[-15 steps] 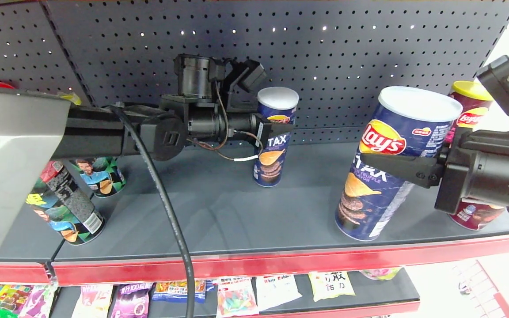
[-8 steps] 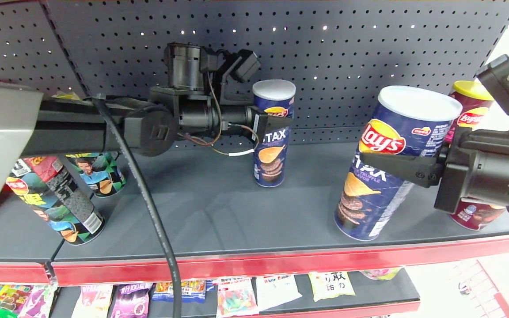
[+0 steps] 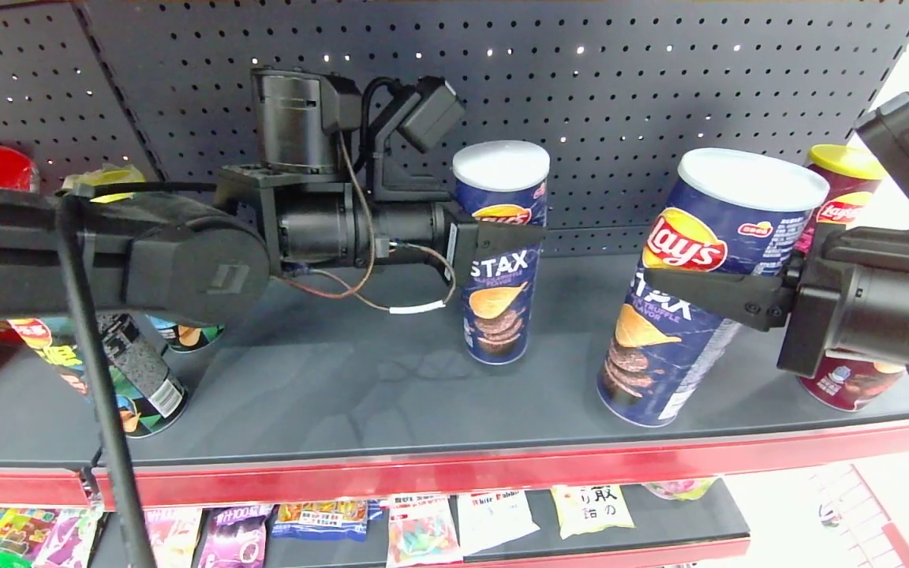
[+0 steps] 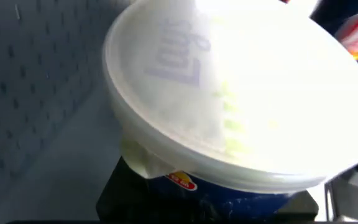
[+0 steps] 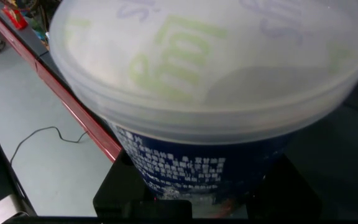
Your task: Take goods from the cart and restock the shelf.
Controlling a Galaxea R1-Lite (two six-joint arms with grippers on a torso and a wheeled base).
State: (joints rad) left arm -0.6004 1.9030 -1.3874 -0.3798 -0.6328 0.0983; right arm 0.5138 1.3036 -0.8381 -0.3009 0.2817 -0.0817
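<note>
My left gripper (image 3: 511, 230) is shut on a blue chip can (image 3: 499, 308) with a white lid, held upright over the middle of the dark shelf (image 3: 360, 394). In the left wrist view that can's lid (image 4: 241, 93) sits right in front of the camera. My right gripper (image 3: 703, 272) is shut on a second blue chip can (image 3: 671, 355), tilted, with its base close to the shelf's red front edge (image 3: 502, 469). The right wrist view looks down on this can's lid (image 5: 210, 62). Whether either base touches the shelf is unclear.
A maroon can with a yellow lid (image 3: 837, 209) stands at the shelf's right end, behind my right arm. Green-and-black cans (image 3: 143, 383) stand at the left. A pegboard (image 3: 581, 95) backs the shelf. Snack packets (image 3: 423, 525) lie on the lower shelf.
My left arm has drawn back toward the shelf's front and a little to the right, carrying its can along. The right arm and its can have barely moved.
</note>
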